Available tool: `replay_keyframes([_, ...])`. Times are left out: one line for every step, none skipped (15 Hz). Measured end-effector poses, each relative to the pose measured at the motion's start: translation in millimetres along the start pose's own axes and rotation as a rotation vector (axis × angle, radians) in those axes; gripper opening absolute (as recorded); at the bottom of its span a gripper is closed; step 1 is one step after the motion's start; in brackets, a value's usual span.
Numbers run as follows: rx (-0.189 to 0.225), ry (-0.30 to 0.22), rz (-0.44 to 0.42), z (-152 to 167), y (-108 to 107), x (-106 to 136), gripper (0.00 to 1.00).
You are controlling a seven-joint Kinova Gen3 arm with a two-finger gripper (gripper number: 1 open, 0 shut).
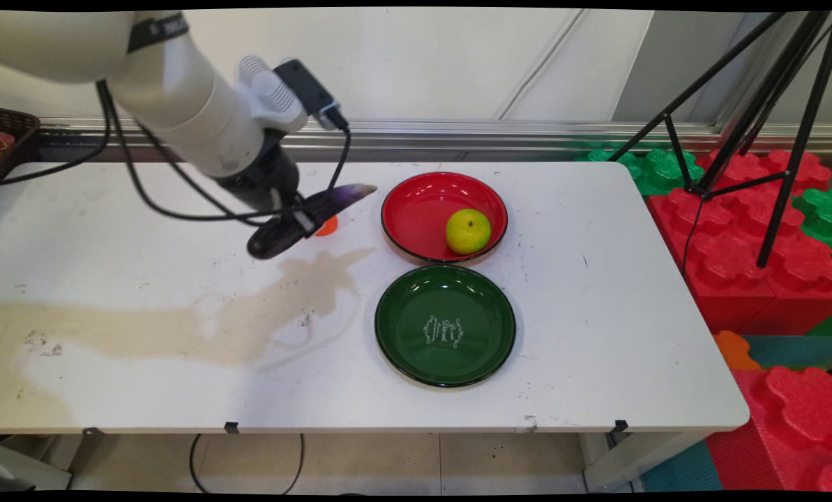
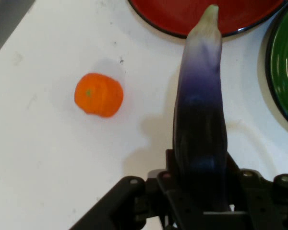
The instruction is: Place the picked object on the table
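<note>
On the white table (image 1: 597,335) lie a green plate (image 1: 445,325) and, just behind it, a red plate (image 1: 422,209) with a yellow-green apple (image 1: 468,231) on it. Left of the red plate, above the tabletop, the gripper (image 1: 297,226) is clamped on a purple eggplant (image 2: 199,120) whose pale tip points toward the red plate. A small orange fruit (image 2: 99,94) sits on the table beside the eggplant.

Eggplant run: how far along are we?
Done: the yellow-green fruit sits in the red plate. In hand: the gripper holds the eggplant above the table. Left: the orange fruit lies on the table; the green plate is empty.
</note>
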Motion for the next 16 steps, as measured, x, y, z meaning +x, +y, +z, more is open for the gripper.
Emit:
replay_keyframes([0.000, -0.014, -0.014, 1, 3, -7, 0.00])
replay_keyframes([0.000, -0.025, -0.026, 3, 6, -13, 0.00])
replay_keyframes([0.001, -0.039, -0.038, 6, 9, -20, 0.00])
replay_keyframes([0.001, -0.051, -0.048, 10, 11, -25, 0.00])
replay_keyframes([0.003, -0.060, -0.056, 13, 12, -30, 0.00])
replay_keyframes([0.004, -0.071, -0.065, 17, 13, -36, 0.00])
replay_keyframes([0.003, -0.082, -0.072, 22, 14, -41, 0.00])
replay_keyframes([0.002, -0.087, -0.075, 26, 15, -44, 0.00])
replay_keyframes([-0.001, -0.093, -0.078, 32, 16, -48, 0.00])
replay_keyframes([-0.004, -0.095, -0.078, 39, 18, -50, 0.00])
replay_keyframes([-0.006, -0.098, -0.080, 45, 19, -52, 0.00])
replay_keyframes([-0.009, -0.101, -0.082, 51, 20, -54, 0.00])
replay_keyframes([-0.011, -0.105, -0.085, 58, 22, -56, 0.00])
replay_keyframes([-0.014, -0.107, -0.085, 64, 23, -57, 0.00])
replay_keyframes([-0.016, -0.109, -0.085, 68, 24, -58, 0.00])
replay_keyframes([-0.020, -0.111, -0.084, 75, 26, -59, 0.00])
